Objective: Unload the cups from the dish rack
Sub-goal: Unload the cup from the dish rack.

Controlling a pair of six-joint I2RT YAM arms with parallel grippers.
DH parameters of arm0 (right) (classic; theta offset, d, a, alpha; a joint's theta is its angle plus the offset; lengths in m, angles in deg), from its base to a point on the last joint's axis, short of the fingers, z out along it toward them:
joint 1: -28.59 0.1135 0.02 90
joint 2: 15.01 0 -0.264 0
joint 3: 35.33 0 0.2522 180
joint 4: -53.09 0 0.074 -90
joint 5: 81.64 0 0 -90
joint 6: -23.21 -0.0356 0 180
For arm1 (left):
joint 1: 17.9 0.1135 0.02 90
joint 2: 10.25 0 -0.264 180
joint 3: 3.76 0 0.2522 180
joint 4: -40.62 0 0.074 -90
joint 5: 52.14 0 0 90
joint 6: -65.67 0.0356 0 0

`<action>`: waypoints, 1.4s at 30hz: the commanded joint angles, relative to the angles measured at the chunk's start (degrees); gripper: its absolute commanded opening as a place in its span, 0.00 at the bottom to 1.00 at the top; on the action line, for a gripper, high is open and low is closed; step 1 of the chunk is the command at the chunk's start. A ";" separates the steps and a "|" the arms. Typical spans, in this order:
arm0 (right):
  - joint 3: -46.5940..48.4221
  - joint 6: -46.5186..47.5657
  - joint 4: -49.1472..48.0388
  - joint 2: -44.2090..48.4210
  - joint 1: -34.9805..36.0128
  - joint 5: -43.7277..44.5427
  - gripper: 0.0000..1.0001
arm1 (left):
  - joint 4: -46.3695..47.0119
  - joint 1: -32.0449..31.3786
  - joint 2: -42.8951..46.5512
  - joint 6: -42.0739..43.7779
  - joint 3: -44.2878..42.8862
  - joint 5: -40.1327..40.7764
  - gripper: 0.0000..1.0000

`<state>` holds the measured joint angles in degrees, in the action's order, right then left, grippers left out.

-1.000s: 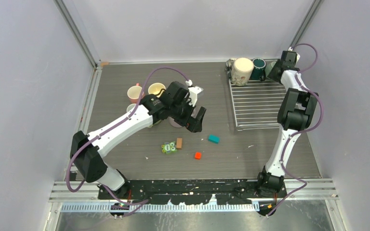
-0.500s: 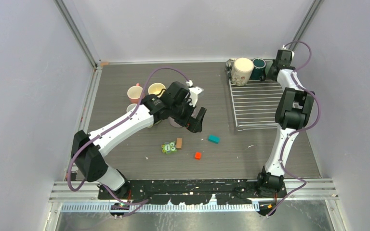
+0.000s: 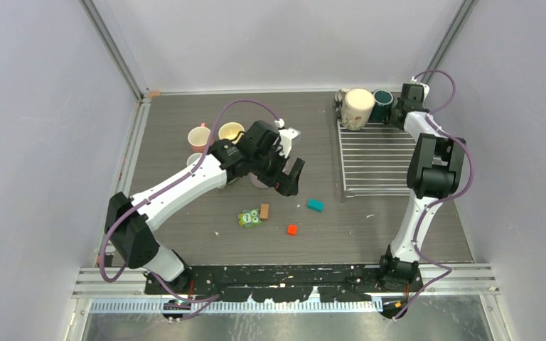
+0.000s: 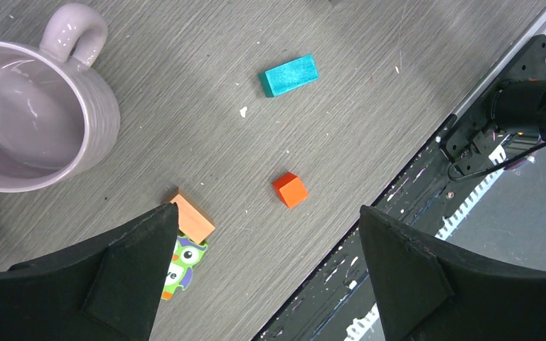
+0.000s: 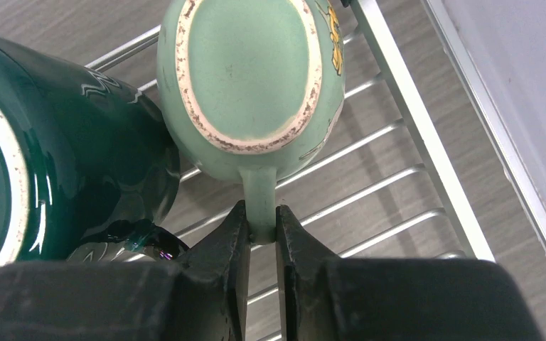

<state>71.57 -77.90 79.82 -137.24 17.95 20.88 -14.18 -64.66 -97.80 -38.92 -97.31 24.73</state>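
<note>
A pale green ceramic mug (image 5: 252, 78) lies at the far end of the silver wire dish rack (image 3: 373, 160), near its right rim, with its unglazed-edged base turned to the right wrist camera. Its handle points down toward the right pincer (image 5: 261, 217), whose two black fingers are closed tight on that handle, one on each side. Touching the mug's left side is a dark green glazed mug (image 5: 92, 156), base also toward the camera. From above, a cream ceramic mug (image 3: 357, 106) sits at the rack's far left corner.

Well apart, over the grey wood-grain worktop (image 4: 185, 92), the left pincer (image 4: 269, 213) hangs with its jaws spread wide and nothing between them. Below it stands a mauve ribbed mug (image 4: 32, 117), upright, mouth up. Near it lie a teal block (image 4: 289, 74), an orange-red cube (image 4: 290, 190), and an orange-brown block (image 4: 192, 219) touching an owl-printed card (image 4: 181, 264).
</note>
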 commanded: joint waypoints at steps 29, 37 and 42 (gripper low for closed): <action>7.56 2.34 4.17 -2.20 -0.70 -0.76 0.35 | 0.01 -0.26 -0.37 0.70 0.16 -0.59 1.00; 7.80 2.19 3.91 -2.59 -0.70 0.57 0.21 | -0.06 -0.27 -0.68 0.70 0.08 -0.47 1.00; 8.76 2.59 4.19 -1.89 -0.70 2.92 0.07 | -0.06 -0.26 -0.87 0.71 -0.02 -0.58 1.00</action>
<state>77.34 -75.72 85.18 -139.87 17.49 21.01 -14.22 -64.66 -98.35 -38.90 -97.29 24.75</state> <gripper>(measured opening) 0.193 0.996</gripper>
